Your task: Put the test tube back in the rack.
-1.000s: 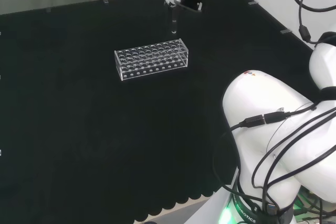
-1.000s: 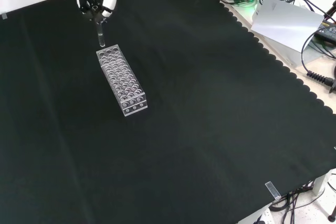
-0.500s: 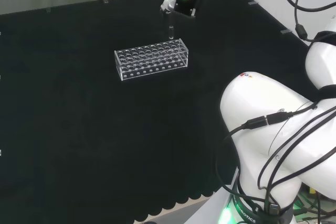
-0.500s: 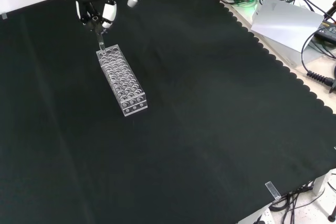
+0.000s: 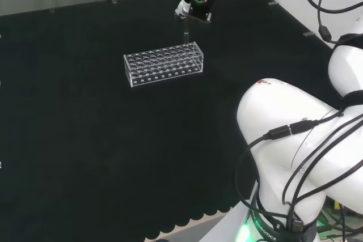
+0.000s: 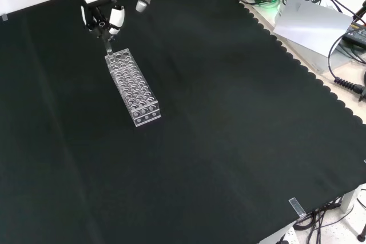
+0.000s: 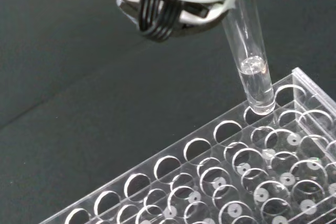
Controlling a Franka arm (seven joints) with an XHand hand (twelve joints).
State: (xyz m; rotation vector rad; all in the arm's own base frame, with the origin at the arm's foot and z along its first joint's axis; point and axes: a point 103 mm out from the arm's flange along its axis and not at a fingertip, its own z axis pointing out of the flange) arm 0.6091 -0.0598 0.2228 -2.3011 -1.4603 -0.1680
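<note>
A clear plastic rack (image 5: pixel 163 64) (image 6: pixel 132 87) with several rows of round holes stands on the black cloth. The hand (image 5: pixel 198 1) (image 6: pixel 104 8) hangs over the rack's end, its fingers pinched on a clear test tube (image 5: pixel 184 33) (image 6: pixel 108 48) (image 7: pixel 249 59) held upright. In the wrist view the tube holds a little clear liquid, and its rounded bottom sits at the mouth of a hole (image 7: pixel 258 113) in the rack's (image 7: pixel 220 182) outer row, near a corner.
The arm's white links (image 5: pixel 306 151) stand at the right of the head view. Cables and a white sheet (image 6: pixel 311 24) lie beyond the cloth's scalloped edge in the front view. Black cloth (image 6: pixel 229 130) spreads wide around the rack.
The hand has come down over the rack's end, lowering the tube to the mouth of an end hole.
</note>
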